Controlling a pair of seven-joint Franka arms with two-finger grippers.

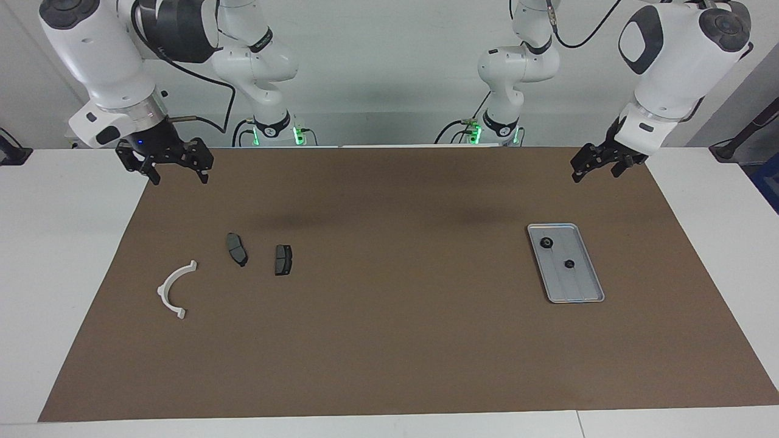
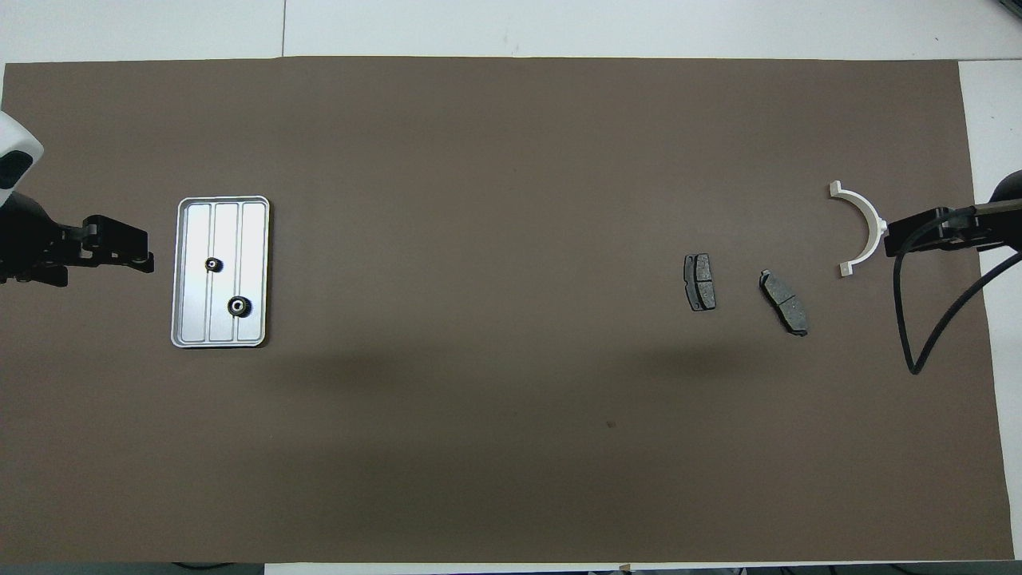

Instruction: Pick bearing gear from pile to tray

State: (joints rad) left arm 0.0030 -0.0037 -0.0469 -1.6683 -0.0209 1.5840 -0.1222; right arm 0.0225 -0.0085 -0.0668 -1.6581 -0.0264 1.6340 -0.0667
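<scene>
The silver tray [image 1: 579, 286] lies toward the left arm's end of the table and holds two small black round gears [image 1: 546, 243] [image 1: 569, 263]; in the overhead view the tray [image 2: 254, 231] shows both gears [image 2: 213, 264] [image 2: 239, 306]. The pile toward the right arm's end is a white half-ring bracket [image 1: 173, 289] [image 2: 864, 228] and two dark grey plates [image 1: 237, 249] [image 1: 283, 260]. No loose black round piece shows among them. My right gripper [image 1: 178, 177] hangs open and empty over its end of the mat. My left gripper [image 1: 595, 174] hangs open and empty, nearer the robots than the tray.
A brown mat [image 1: 389, 340] covers most of the white table. In the overhead view the left gripper [image 2: 148, 257] shows beside the tray and the right gripper [image 2: 888, 237] beside the bracket, with a black cable [image 2: 910, 319] looping under it.
</scene>
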